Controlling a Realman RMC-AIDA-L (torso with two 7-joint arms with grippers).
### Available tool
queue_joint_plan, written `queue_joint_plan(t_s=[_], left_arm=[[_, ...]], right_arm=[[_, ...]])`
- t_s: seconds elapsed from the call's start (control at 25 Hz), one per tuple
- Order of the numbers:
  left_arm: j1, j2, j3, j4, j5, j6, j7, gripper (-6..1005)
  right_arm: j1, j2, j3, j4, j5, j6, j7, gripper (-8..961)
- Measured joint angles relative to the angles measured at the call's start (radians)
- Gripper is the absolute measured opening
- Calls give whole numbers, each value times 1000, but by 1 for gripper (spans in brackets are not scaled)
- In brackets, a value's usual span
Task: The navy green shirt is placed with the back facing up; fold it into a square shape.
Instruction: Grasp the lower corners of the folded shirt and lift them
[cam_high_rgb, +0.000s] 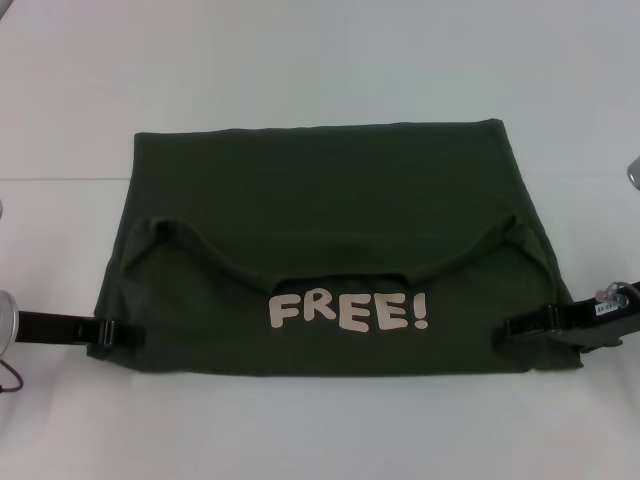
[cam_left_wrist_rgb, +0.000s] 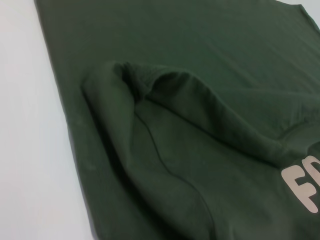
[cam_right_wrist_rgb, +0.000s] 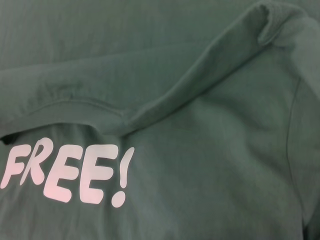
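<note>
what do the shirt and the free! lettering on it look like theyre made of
The dark green shirt looks like soft matte knit fabric, probably cotton: it sags into rounded folds with no shine. The FREE! lettering looks like a smooth, flat pale print lying on the cloth; whether ink or vinyl, I cannot tell.

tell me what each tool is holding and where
Left tool and right tool each sit at a near side edge of the shirt; an actual grip cannot be told.

black hands (cam_high_rgb: 110, 331), silver wrist cuffs
</note>
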Motion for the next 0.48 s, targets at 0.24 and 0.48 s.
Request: queue_joint_plan(t_s=[0.24,0.48], left_arm=[[0,0,0,0,0,0,0,39],[0,0,0,0,-1,0,0,39]], right_arm=[[-1,3,7,8,3,7,-2,898],[-8,5,7,-3,3,8,-13,880]])
